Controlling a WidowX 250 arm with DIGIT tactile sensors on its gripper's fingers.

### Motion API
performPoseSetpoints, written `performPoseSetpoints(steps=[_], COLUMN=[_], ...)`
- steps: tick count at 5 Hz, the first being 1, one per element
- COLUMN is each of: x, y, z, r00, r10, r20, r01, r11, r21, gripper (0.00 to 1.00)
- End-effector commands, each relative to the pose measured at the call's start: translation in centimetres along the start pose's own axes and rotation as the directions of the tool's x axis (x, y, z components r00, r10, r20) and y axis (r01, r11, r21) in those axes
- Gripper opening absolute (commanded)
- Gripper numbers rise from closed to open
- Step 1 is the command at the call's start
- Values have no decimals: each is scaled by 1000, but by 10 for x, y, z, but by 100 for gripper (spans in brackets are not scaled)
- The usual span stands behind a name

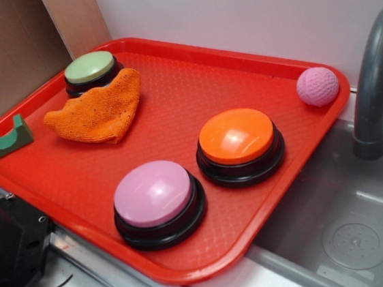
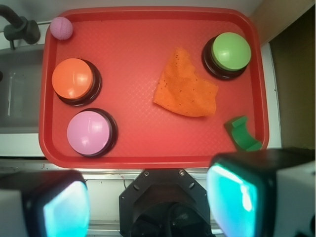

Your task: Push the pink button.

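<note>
On the red tray (image 2: 148, 148) beside the sink (image 1: 352, 236) we see the pink button (image 2: 89, 132) at a near corner, just beside the orange button (image 2: 74, 79). Our gripper (image 2: 148, 202) hangs spread, well above it.

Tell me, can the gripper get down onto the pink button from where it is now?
Probably yes. The pink button sits uncovered near the tray's front edge, apart from the orange button, nothing over its dome. The gripper hangs open, high above the tray, so it must travel down and a little left.
</note>
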State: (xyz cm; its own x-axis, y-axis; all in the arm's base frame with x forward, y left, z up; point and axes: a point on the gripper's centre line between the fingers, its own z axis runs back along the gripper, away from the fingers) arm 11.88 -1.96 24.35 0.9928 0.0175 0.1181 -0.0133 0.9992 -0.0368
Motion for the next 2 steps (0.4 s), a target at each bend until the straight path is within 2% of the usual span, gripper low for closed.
performPoseSetpoints(steps=[1,2], x=[0,39], y=[0,-49], z=[0,-57], r00=[1000,968], r10=[0,-248], r20=[0,-35], r01=[0,248], r11=[1000,969], r21=[0,-7], gripper=[100,100])
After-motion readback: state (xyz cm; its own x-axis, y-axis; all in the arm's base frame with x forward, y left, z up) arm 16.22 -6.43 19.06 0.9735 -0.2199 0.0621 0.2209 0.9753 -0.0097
